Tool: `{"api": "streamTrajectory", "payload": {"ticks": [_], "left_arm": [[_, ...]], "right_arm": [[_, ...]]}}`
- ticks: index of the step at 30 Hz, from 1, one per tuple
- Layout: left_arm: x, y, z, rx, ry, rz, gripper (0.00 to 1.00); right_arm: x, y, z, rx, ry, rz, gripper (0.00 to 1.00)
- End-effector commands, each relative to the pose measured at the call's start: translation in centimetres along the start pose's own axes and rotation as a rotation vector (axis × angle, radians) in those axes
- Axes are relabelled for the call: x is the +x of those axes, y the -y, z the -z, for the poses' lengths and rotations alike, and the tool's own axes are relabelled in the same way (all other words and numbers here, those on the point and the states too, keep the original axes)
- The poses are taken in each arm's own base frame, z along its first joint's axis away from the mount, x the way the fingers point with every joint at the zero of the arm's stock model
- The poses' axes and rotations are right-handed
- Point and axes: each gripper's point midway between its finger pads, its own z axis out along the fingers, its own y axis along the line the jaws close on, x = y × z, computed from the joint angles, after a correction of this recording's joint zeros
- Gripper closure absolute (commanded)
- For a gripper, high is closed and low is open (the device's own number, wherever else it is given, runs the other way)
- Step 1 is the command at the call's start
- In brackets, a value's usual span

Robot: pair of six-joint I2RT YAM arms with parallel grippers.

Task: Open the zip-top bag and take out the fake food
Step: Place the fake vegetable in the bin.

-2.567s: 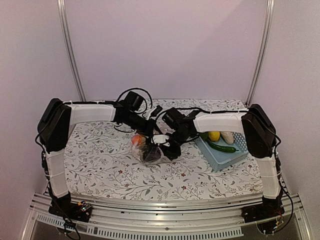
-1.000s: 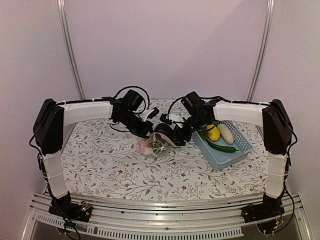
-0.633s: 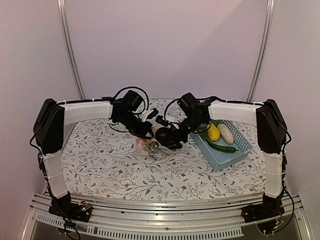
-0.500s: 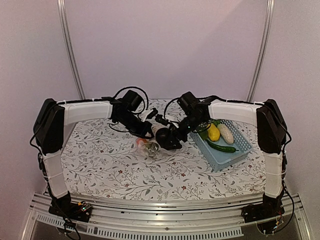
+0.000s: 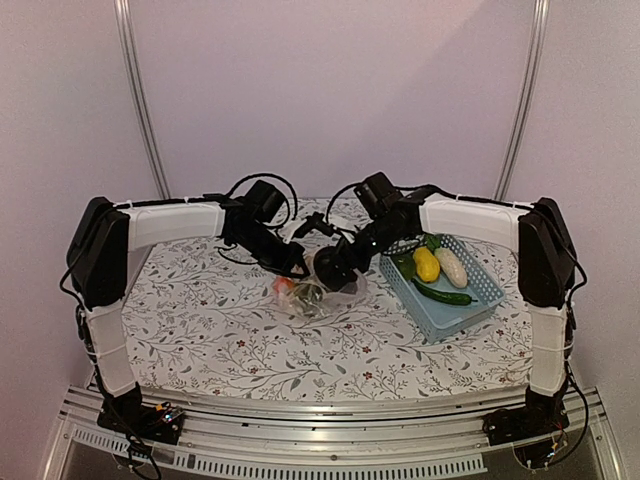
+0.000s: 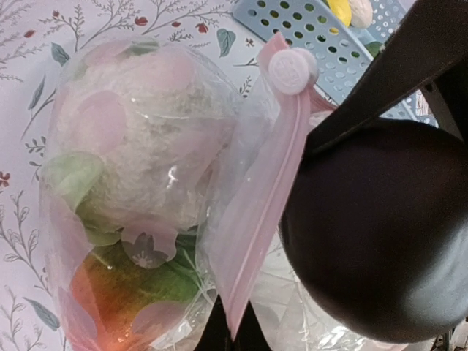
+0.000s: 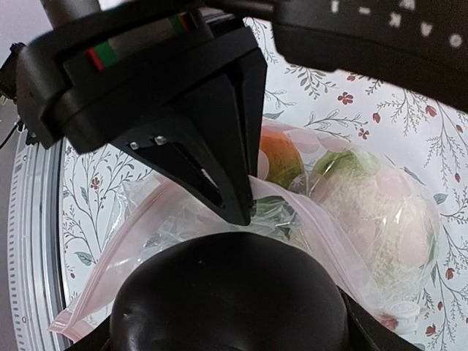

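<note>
Top view is showing the bag (image 5: 306, 296) resting at the middle of the desk (image 5: 200, 320), left of the basket (image 5: 482, 288). Left claw (image 5: 297, 268) is pinching together on the bag's pink zip strip (image 6: 256, 212). Right claw (image 5: 337, 266) is gripping the eggplant (image 5: 328, 272) just above the bag's mouth. Cauliflower (image 6: 139, 139) is sitting inside.

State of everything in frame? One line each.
zip-top bag: unzipped, mouth open
left hand: shut on the bag's pink zip strip
right hand: gripping the eggplant
eggplant: held at the bag's mouth
cauliflower: inside the bag
orange piece: inside the bag
basket: upright, holding yellow piece, white piece, cucumber
</note>
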Motion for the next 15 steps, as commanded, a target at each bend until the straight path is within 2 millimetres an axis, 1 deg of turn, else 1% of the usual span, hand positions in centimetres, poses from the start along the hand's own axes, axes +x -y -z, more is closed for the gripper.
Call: {"api": "streamTrajectory", "payload": {"ticks": [1,4,7,9,12,14,15], "left_arm": [[-0.4,-0.3,0.2,0.014,0.010,0.004,1.00],[-0.6,-0.2,0.5,0.017,0.019,0.005,1.00],[-0.7,-0.1,0.8,0.015,0.027,-0.003,1.00],[-0.8,-0.1,0.9,0.014,0.029,-0.005,1.00],[-1.1,0.3,1.2,0.024,0.044,-0.011,1.00],[-1.3,0.4,1.6,0.020,0.058,-0.018,1.00],[-1.4,0.4,1.8,0.016,0.065,-0.020,1.00]], "right_arm": [[-4.9,-1.8,5.5,0.048,0.103,0.036,0.42],[-6.5,-2.9,8.3,0.043,0.142,0.021,0.46],[-8.5,-3.2,11.0,0.019,0.216,-0.027,0.47],[-9.7,-3.4,12.5,-0.009,0.259,-0.086,0.46],[-11.1,-4.2,14.4,-0.055,0.315,-0.119,0.45],[-11.1,-3.6,15.4,-0.040,0.325,-0.160,0.44],[-10.6,-2.8,15.9,-0.017,0.324,-0.184,0.44]]}}
